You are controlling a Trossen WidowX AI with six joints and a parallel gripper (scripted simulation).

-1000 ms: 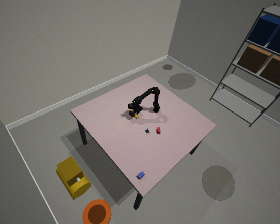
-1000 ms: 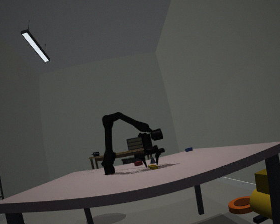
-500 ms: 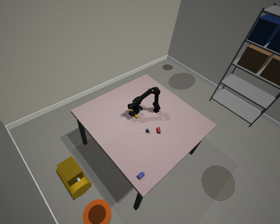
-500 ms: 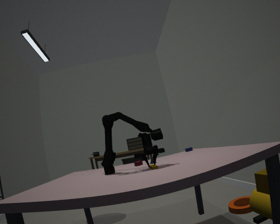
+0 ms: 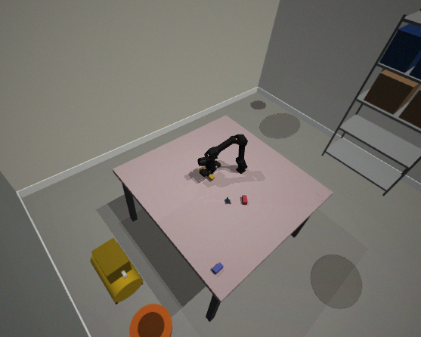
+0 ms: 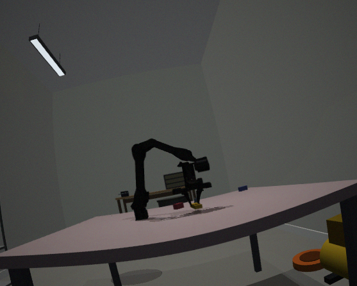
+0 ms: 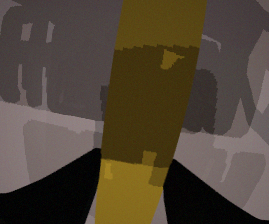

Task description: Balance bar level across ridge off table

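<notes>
Bar gripped, lift begun.
Holding the yellow bar (image 5: 211, 177) (image 6: 197, 206) (image 7: 140, 105) between narrowed fingers (image 5: 204, 172) (image 6: 199, 195), at left from the top, low by the table (image 5: 250, 234) (image 6: 116, 231) (image 7: 5, 130), just off it. Next: keep raising straight, carry right to the small dark ridge (image 5: 227, 201) (image 6: 195, 201), short of the red block (image 5: 244, 199) (image 6: 178, 206), and centre crosswise before release.
</notes>
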